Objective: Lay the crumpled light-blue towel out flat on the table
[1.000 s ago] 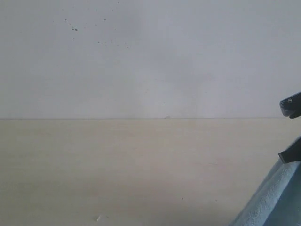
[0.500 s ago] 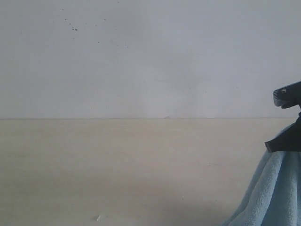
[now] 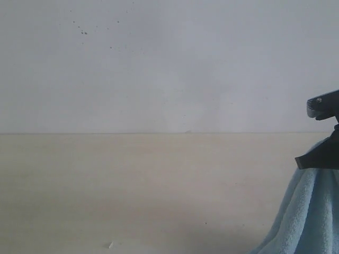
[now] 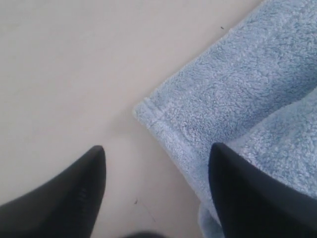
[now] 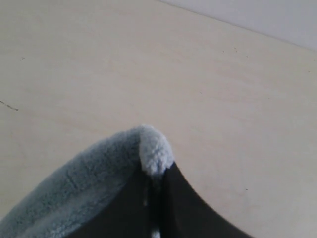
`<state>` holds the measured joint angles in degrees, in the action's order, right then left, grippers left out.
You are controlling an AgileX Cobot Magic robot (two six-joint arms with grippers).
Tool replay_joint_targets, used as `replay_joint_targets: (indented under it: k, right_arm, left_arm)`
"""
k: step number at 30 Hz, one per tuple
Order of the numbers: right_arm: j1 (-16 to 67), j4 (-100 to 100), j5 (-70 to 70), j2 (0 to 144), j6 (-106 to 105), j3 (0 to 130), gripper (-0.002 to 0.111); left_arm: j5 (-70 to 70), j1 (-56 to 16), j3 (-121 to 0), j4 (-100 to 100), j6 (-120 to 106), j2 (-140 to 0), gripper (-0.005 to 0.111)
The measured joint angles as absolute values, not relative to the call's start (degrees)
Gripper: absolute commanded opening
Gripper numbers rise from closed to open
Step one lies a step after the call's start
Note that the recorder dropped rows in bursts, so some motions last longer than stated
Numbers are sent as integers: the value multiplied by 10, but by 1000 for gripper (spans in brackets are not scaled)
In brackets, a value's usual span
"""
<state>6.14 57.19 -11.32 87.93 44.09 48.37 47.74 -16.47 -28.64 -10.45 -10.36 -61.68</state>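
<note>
The light-blue fluffy towel (image 3: 312, 211) hangs in a drape at the right edge of the exterior view, lifted off the beige table (image 3: 148, 190). My right gripper (image 3: 323, 159) is shut on its top; in the right wrist view a tuft of towel (image 5: 154, 153) sticks out past the pinched tips of the gripper (image 5: 156, 173). In the left wrist view my left gripper (image 4: 157, 163) hovers open over the table (image 4: 69, 74), one finger over bare wood, the other over the towel (image 4: 233, 94). The hemmed corner lies between and ahead of the fingers. The left gripper does not show in the exterior view.
A white wall (image 3: 159, 63) with a few dark specks rises behind the table's far edge. A small pale fleck (image 3: 110, 245) lies on the tabletop near the front. Thin dark hairline marks (image 4: 143, 208) show on the wood under the left gripper.
My right gripper moved a little left with the towel. More of the towel now hangs in view, as a fuller drape instead of a slanted strip.
</note>
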Motion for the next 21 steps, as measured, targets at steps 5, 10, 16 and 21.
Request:
replay_joint_targets:
  k: [5,10,16,21]
  right_arm:
    - [61,572,-111,879,441,484,0]
    - [61,567,-103,879,441,484,0]
    - [61,562,-91,879,441,484,0]
    - [61,559,-80,879,441,484,0]
  left_arm:
    - [453,-165,-279,-104,-104,-642,44]
    - [440,-165,-279,-104,-104,-681,54]
    - [434,-165,-279,-114,-102,-734,55]
    - [417,-165,-278,-180,-54,-765,55]
